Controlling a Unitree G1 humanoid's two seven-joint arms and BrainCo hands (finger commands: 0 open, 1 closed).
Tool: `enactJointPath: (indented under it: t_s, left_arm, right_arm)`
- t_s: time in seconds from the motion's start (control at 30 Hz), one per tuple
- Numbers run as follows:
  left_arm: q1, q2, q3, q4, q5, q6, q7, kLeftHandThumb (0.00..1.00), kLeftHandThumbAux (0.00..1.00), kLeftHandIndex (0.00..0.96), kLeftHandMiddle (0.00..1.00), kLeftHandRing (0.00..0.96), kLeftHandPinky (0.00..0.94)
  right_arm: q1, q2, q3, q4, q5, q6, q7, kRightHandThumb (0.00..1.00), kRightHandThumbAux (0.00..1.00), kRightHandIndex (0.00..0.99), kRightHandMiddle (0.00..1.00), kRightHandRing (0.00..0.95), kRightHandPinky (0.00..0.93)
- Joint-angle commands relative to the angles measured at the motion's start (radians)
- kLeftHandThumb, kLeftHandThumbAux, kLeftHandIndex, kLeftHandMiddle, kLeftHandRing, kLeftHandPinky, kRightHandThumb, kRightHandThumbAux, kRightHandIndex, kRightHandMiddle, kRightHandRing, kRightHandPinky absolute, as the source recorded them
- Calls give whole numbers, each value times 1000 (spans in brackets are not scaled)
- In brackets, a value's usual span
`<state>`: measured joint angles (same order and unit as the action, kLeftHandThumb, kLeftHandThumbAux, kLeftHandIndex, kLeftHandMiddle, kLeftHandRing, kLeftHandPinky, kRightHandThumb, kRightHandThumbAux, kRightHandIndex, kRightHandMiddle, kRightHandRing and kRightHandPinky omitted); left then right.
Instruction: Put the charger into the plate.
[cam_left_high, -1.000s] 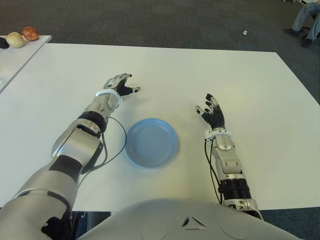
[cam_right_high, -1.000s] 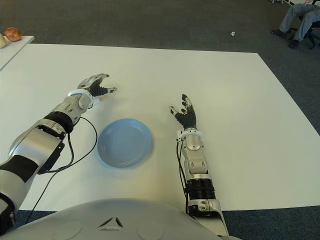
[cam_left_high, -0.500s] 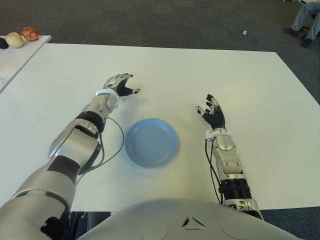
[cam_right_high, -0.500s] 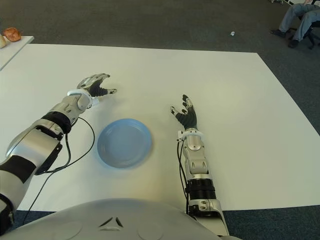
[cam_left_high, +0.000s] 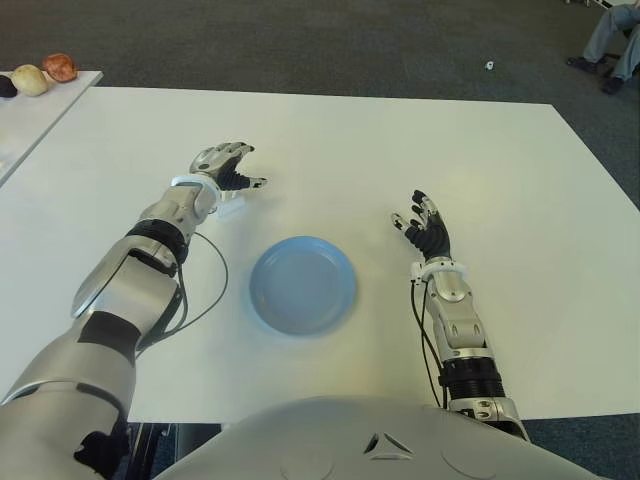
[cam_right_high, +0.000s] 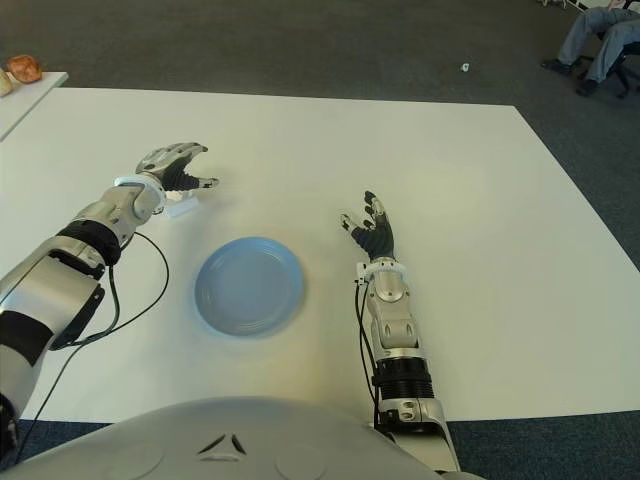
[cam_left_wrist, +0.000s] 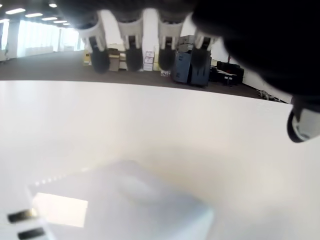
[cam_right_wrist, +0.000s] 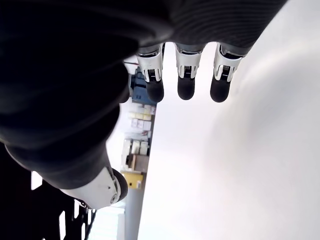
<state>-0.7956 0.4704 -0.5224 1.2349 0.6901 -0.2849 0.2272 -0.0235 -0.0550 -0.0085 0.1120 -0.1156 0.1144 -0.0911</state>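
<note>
An open-plan office: dark carpet (cam_left_high: 300, 40), ceiling lights (cam_left_wrist: 15, 11), stacked boxes (cam_left_wrist: 148, 59) behind white table (cam_left_high: 400, 140).

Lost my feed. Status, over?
Left hand open above charger, no grasp. Right hand open, idle right of plate. Plate empty, nothing blocking.

1. The charger (cam_left_wrist: 125, 205) is blurred in the left wrist view and cut off by the picture's edge; in the eye views the left hand (cam_left_high: 222, 166) hides most of it, leaving a small white edge (cam_left_high: 232, 209).
2. A person's legs (cam_left_high: 612, 38) at the far right corner are cut off.
3. Small round things (cam_left_high: 45, 72) on the side table are too small to name.
4. A white scrap (cam_left_high: 490, 66) on the floor cannot be told.
</note>
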Motion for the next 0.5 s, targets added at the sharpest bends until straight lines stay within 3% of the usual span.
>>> enactJointPath:
  t_s: [0.03,0.5]
  left_arm:
    - [27,7,-4,7,8,-10,19,192,354,0,0,0,6]
    - [48,15,4,27,0,1,37,176,352,0,0,0,0]
  right_arm:
    - [-4,-4,-1,13,5,-6,10,85,804,0,34,33,70]
    - [-3,-1,-12,14,17,-18,19,76,808,0,37,39,75]
